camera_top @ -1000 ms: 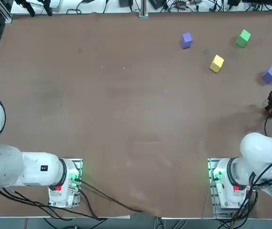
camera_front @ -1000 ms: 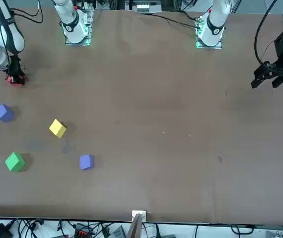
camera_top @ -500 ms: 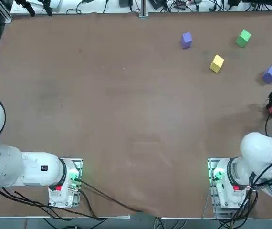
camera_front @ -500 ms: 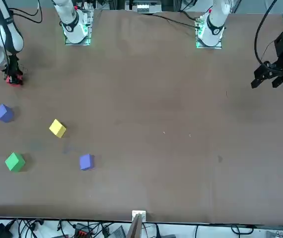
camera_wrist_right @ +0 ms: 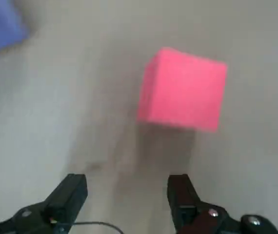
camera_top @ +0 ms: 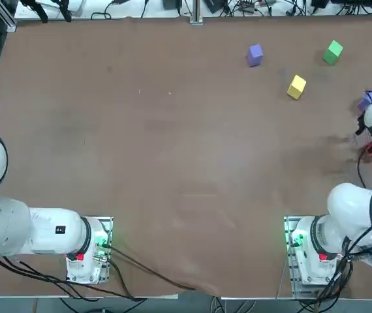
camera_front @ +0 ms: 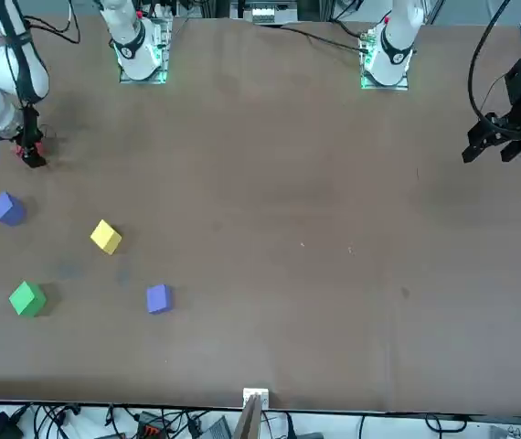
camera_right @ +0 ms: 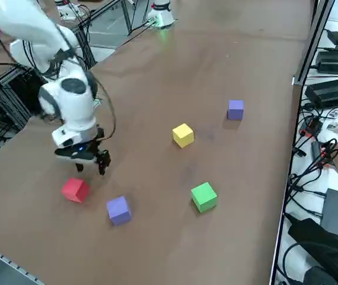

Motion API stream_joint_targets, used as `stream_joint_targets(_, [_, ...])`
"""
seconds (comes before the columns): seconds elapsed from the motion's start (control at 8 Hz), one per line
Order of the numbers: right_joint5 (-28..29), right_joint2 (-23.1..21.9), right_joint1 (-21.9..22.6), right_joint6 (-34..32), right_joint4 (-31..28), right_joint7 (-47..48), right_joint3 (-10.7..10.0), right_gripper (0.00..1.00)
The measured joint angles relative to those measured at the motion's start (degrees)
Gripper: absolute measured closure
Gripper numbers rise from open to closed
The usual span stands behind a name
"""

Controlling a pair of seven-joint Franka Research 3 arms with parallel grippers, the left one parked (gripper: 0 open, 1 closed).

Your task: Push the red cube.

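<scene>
Right gripper point(camera_wrist_right: 124, 195): spread wide, empty, just beside red cube point(camera_wrist_right: 183, 90).
Push: meet a flat face squarely, low and steady.
Avoid: nearby purple cube point(camera_right: 118, 209).

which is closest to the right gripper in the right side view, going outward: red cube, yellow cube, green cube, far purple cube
From the right gripper, open and empty just above the table:
1. red cube, right below it, toward the near table edge.
2. yellow cube, out toward mid-table.
3. green cube, farther along, nearer the cable side.
4. far purple cube, farthest, beyond the yellow one.
</scene>
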Motion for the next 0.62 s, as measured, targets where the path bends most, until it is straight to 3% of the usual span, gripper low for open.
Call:
stream_joint_targets(0.38, [6.68,-6.09,16.57,-8.79,2.18,1.59,0.70,0.00])
stream_joint_targets(0.62, [7.05,-6.05,21.28,-11.61,6.34,-1.56,0.73,0.00])
